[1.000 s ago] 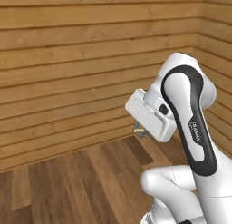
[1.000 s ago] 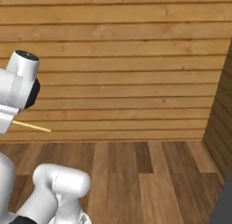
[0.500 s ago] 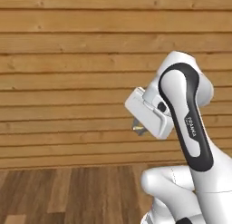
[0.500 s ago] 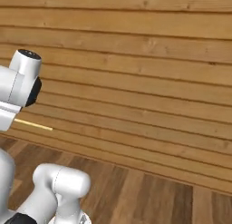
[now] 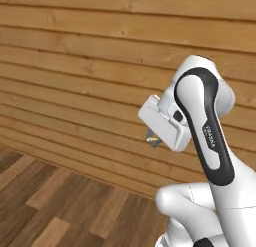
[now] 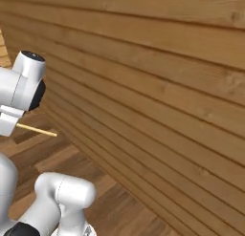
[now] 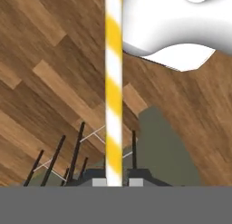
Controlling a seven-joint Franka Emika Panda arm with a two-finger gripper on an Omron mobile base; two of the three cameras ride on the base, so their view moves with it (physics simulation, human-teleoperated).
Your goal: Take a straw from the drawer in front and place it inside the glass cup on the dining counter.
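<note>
My gripper (image 7: 113, 182) is shut on the straw (image 7: 113, 82), which is striped yellow and white in the hand view and runs straight up from between the fingertips. From the right base view the straw (image 6: 37, 130) pokes out sideways past the white hand as a thin pale yellow stick. In the left base view the gripper (image 5: 152, 138) hangs under the folded arm, mostly hidden by the hand. The drawer, the glass cup and the dining counter are out of view.
A yellow-brown plank wall (image 5: 75, 66) stands close ahead and runs off to the right (image 6: 167, 87). Dark wood flooring (image 5: 50, 206) lies below. Several thin dark rods (image 7: 54, 159) with wire bracing stand on the floor under the hand.
The whole picture has shifted in both base views, so the base has moved; the wall now lies at a slant and nearer. The arm keeps its pose with the straw still held.
</note>
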